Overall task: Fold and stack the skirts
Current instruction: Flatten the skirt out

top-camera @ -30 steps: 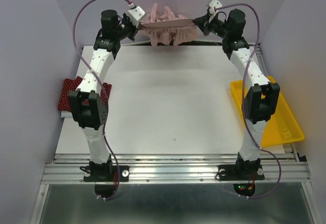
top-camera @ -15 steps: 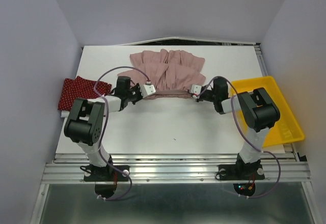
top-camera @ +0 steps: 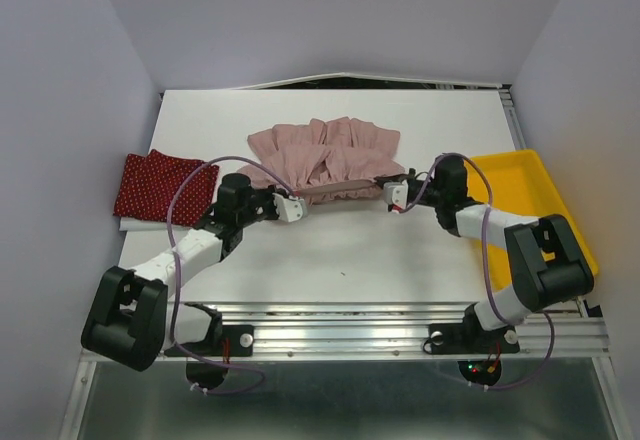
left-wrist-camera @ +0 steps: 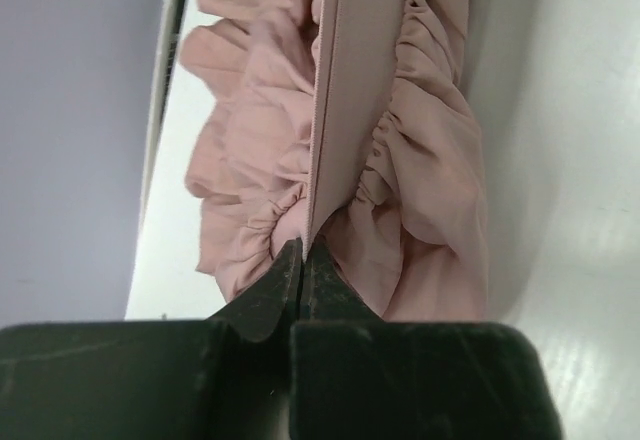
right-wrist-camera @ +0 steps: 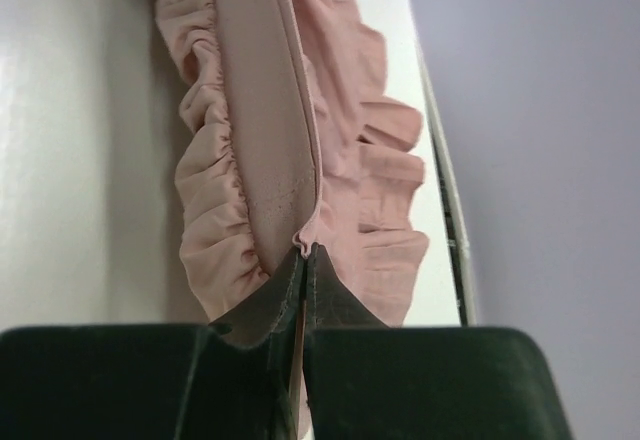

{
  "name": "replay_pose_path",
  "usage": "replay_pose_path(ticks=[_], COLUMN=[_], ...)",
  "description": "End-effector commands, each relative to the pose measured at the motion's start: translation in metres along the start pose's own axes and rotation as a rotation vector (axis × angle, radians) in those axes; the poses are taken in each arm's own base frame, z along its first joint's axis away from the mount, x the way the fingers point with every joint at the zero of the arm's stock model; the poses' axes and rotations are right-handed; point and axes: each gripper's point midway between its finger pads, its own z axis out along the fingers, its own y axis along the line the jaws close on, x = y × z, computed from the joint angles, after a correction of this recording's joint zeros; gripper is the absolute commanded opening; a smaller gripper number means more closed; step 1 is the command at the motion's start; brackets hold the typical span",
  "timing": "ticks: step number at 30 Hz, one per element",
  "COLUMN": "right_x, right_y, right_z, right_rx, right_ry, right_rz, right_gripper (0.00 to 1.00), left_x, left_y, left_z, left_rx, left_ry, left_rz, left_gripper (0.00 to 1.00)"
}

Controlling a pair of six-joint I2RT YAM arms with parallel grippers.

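Note:
The dusty pink ruffled skirt (top-camera: pixel 325 150) lies spread on the white table, its waistband stretched taut along the near edge. My left gripper (top-camera: pixel 303 203) is shut on the waistband's left end (left-wrist-camera: pixel 318 210). My right gripper (top-camera: pixel 385 189) is shut on the right end (right-wrist-camera: pixel 300 235). Both wrist views show the black jaws pinched together on the band, with ruffles falling to either side. The dark red polka-dot skirt (top-camera: pixel 160 184) lies folded at the table's left edge, apart from both grippers.
A yellow plastic tray (top-camera: pixel 545 200) sits at the right edge, close behind my right arm. Bare white tabletop (top-camera: pixel 340 250) stretches between the skirt and the arm bases. Purple walls close in on the left, back and right.
Both grippers brought the pink skirt down from the back wall onto the table, dragging it toward the near side. Since half a second ago the arms lowered and the waistband stayed stretched.

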Motion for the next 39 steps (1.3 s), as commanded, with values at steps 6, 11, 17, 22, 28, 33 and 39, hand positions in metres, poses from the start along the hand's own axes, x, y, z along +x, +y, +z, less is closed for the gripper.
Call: replay_pose_path(ticks=[6, 11, 17, 22, 28, 33, 39], right_x=[-0.006, -0.029, -0.038, -0.038, 0.05, 0.113, 0.19], right_y=[0.114, 0.159, 0.126, 0.021, -0.013, -0.019, -0.016], right_z=[-0.051, -0.084, -0.096, -0.078, -0.047, -0.051, -0.114], right_rx=[-0.348, -0.467, -0.356, -0.078, 0.143, 0.277, 0.422], right_ry=[0.05, 0.015, 0.126, 0.274, 0.641, 0.867, 1.116], right_rz=[-0.071, -0.148, -0.081, 0.376, 0.969, 1.054, 1.073], right_gripper=[0.01, 0.3, 0.97, 0.88, 0.62, 0.54, 0.54], left_x=[-0.001, -0.035, -0.088, -0.091, -0.055, -0.023, 0.035], left_y=[-0.075, -0.118, -0.111, -0.051, -0.007, 0.017, -0.003], left_z=[-0.023, -0.05, -0.09, -0.075, -0.02, 0.028, 0.053], left_rx=[0.215, 0.391, 0.42, 0.26, 0.242, 0.209, 0.244], left_ry=[0.058, -0.054, -0.159, -0.025, 0.097, 0.208, 0.371], left_rz=[-0.004, 0.025, -0.038, -0.322, -0.714, -0.777, -0.668], left_gripper=[0.01, 0.35, 0.77, 0.7, 0.56, 0.5, 0.42])
